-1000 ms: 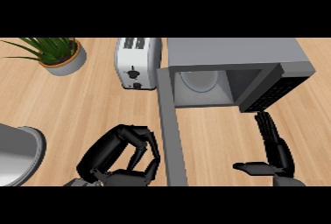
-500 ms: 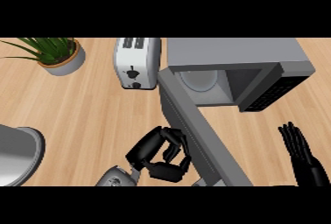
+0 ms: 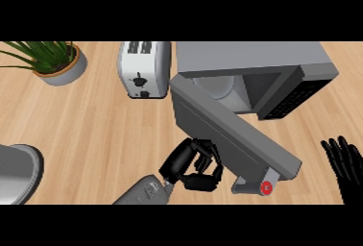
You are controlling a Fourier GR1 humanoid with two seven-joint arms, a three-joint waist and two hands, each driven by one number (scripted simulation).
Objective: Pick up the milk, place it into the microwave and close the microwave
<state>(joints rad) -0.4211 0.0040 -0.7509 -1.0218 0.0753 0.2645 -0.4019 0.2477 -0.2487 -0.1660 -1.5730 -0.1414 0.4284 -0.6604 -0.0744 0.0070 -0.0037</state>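
Microwave door (image 3: 234, 139) has swung further toward closing since the earlier frame; left robot hand (image 3: 190, 166), fingers curled and holding nothing, touches its outer face. Right robot hand (image 3: 346, 161) rests open at right edge. Milk: location cannot be told; microwave (image 3: 248, 60) cavity partly visible

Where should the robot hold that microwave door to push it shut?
Probably near the door's free end, beyond where the left hand is, pressing its outer face from the left. The door swings from the microwave's front-left corner, so the far end should turn it most easily. The right hand rests at the right edge.
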